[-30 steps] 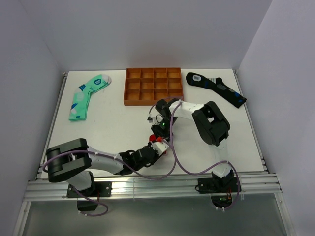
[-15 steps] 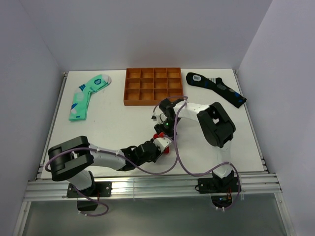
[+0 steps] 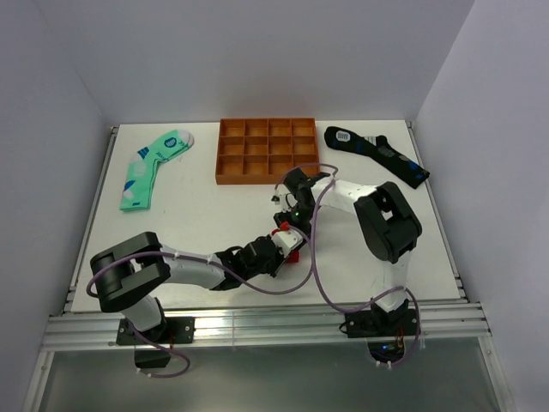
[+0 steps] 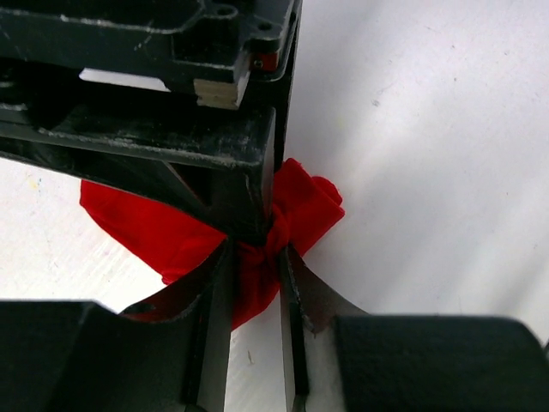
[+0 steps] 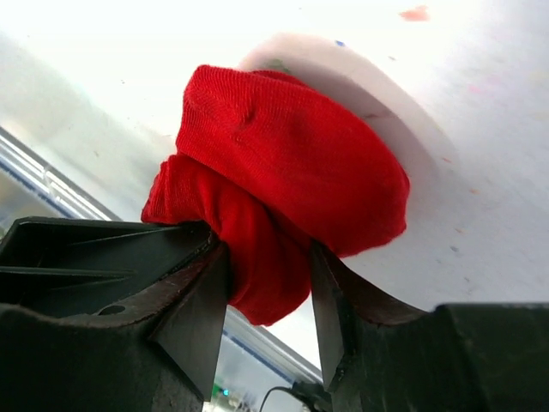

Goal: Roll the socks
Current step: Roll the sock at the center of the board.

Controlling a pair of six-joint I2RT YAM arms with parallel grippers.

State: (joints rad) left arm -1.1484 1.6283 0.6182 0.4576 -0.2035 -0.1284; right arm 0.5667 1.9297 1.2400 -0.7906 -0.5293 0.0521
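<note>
The left gripper [image 3: 280,255] now sits further from the near edge of the worktop [image 3: 197,219] and closer to its right edge than a second ago, its forearm stretched out longer. The red sock [image 3: 293,250] pinched in it has slid rightward with it. The right gripper [image 3: 288,230], over the sock, has drifted right too, and the right arm's elbow [image 3: 391,225] has swung toward the right edge.

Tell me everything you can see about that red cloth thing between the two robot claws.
It is a red sock, soft knit fabric, bunched into a rough wad, not a neat roll. It sits toward the near middle of the white table. The left gripper pinches one fold; another part fills the gap in the right gripper, though how firmly isn't clear.
</note>
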